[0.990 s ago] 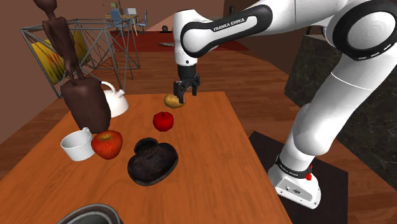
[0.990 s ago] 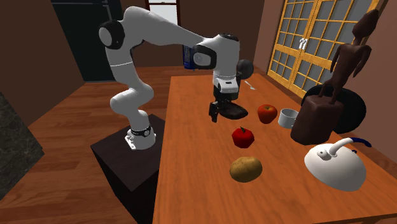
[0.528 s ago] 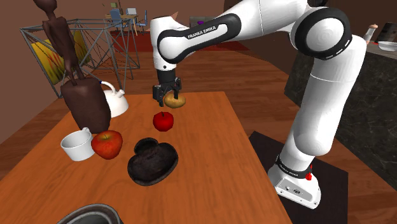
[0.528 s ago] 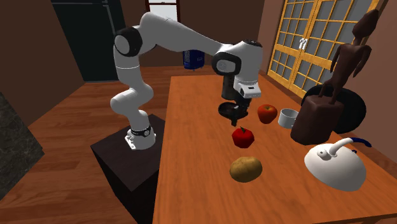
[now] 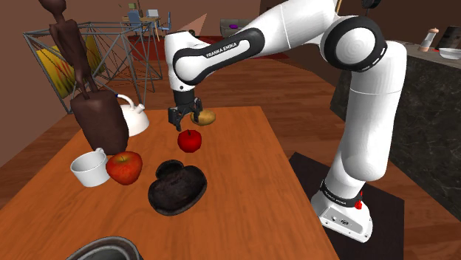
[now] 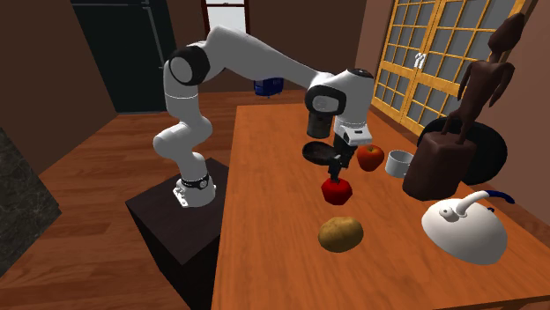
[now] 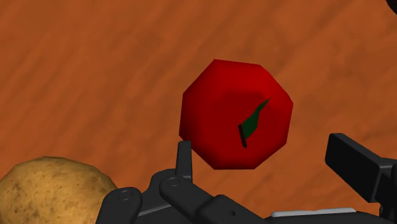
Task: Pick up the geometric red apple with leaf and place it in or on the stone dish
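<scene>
**Centre first, then drop onto the faceted apple**

The gripper (image 5: 182, 117) hangs just above the faceted red apple (image 5: 190, 140). The apple sits on the wooden table (image 5: 244, 185) between the potato (image 5: 205, 117) and the dark stone dish (image 5: 193, 193). In the wrist view the two black fingers (image 7: 184, 156) stand apart and touch nothing. The apple lies ahead of them, closer to one finger than the other, so it is not held.

A good grasp, as I judge it, calls for a small sideways shift to centre the fruit in the gap. Then comes a straight descent until the pads flank its broad side facets (flat faces should seat better than edges). The green leaf (image 7: 253, 119) on top should escape being pinched. The potato lies near, so the outer finger needs care. The rounder apple (image 5: 124, 167) beside the white cup (image 5: 89, 167) is not the target.
</scene>
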